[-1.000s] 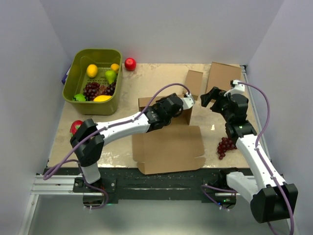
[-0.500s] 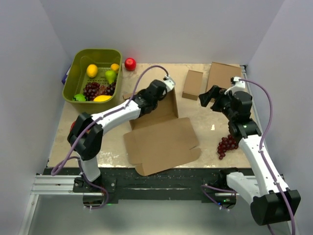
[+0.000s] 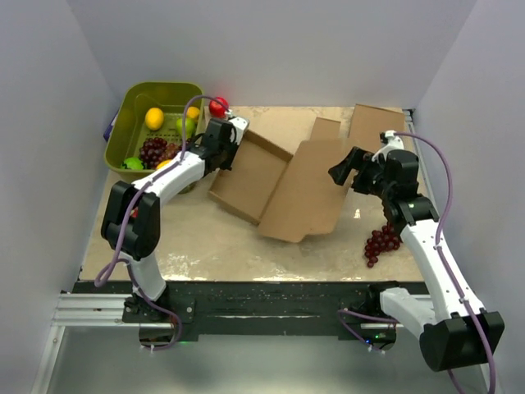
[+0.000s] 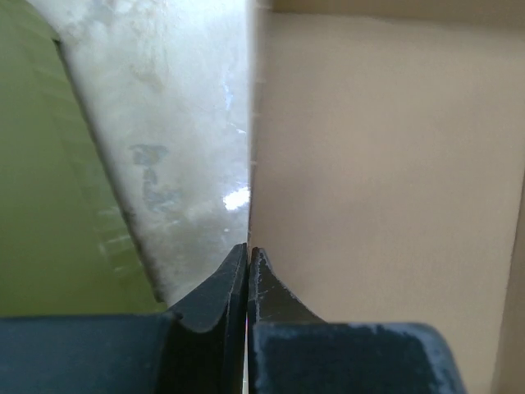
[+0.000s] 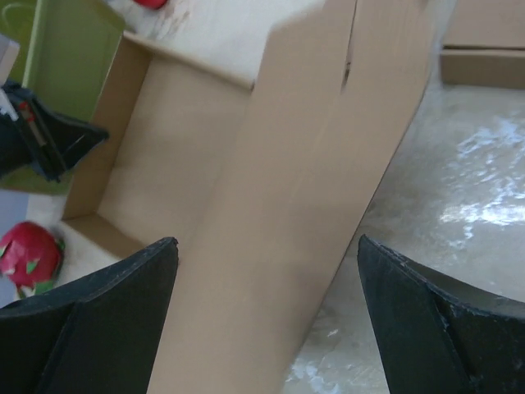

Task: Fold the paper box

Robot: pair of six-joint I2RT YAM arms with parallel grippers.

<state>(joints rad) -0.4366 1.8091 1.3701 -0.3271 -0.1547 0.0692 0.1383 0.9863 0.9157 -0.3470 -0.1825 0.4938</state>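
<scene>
The paper box (image 3: pixel 279 185) has mostly turned in place near the middle of the bench (image 3: pixel 205 238), its big panel swinging from the near side round to the right, dragged round by my left tool (image 3: pixel 232 131).

My left tool is pinched tight on the thin edge of the box's wall, just beside the green basket (image 3: pixel 156 131). My right tool (image 3: pixel 340 171) gapes wide and holds nothing, and the big loose panel slants up in front of its fingers. The box lies between my two tools. I judge the fold goes best if I keep the left pinch steady as an anchor, close the right tool squarely on the panel's edge, and hinge it along the crease rather than pull sideways.
</scene>
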